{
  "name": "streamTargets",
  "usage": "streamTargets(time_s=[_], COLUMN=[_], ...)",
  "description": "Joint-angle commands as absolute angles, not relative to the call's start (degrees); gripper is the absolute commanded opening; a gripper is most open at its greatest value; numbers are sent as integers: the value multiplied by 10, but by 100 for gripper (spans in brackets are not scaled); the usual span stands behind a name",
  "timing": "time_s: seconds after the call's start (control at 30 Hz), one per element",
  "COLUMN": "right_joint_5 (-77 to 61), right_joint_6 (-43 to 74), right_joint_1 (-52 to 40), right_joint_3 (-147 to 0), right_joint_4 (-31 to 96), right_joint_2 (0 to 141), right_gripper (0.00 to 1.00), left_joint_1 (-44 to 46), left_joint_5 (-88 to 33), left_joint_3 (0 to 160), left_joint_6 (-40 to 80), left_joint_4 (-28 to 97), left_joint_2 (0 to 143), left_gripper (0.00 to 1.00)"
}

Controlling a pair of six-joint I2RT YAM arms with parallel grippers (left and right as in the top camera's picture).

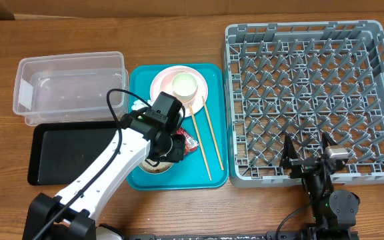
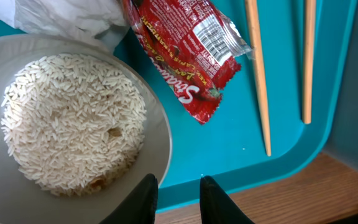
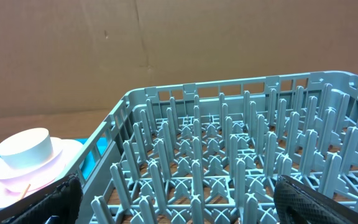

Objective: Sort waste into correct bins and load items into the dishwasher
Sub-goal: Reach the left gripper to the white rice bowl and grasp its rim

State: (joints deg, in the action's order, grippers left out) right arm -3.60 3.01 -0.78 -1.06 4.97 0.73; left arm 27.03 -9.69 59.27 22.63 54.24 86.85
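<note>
The left gripper (image 2: 179, 199) hangs low over the near edge of the teal tray (image 2: 216, 149). It sits right at the rim of a white bowl (image 2: 158, 140) that is full of rice (image 2: 73, 124). One of its fingers (image 2: 146, 196) is on the bowl's side of the rim and the other is on the tray's side. The gap between them is small. I cannot tell if they pinch the rim yet or only sit around it. The job now looks like picking up this bowl so the rice can go in a bin. To do it well, the fingers should squeeze the rim tight before any lift. Then the bowl should go straight up and stay flat, because the rice is loose and will slide out if it tips. The red snack wrapper (image 2: 185, 62) and the white napkin (image 2: 61, 15) lie just beside the bowl, so the lift should not drag them along. The chopsticks (image 2: 258, 74) lie a bit farther off on the tray. The clear tub (image 1: 25, 93) and the black tray (image 1: 59, 153) wait on the left, near the teal tray. The bowl should only tip once it is right over a bin. The right gripper (image 3: 176, 193) is wide open, holds nothing, and rests by the near edge of the grey dish rack (image 1: 312, 28).
</note>
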Motion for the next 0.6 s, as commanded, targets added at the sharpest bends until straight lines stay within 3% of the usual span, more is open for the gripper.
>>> streamTargets(time_s=[0.0, 0.4, 0.57], right_joint_5=[-32, -32, -32], right_joint_6=[34, 34, 34], right_joint_1=[-6, -6, -6], right_joint_3=[-5, -5, -5], right_joint_4=[46, 46, 46], right_joint_2=[2, 2, 2], right_gripper=[100, 100, 100], left_joint_1=[275, 275, 278], left_joint_5=[-84, -84, -85], left_joint_3=[589, 589, 589], left_joint_6=[234, 234, 234], left_joint_4=[536, 530, 521], left_joint_2=[885, 936, 971], left_gripper=[25, 25, 20])
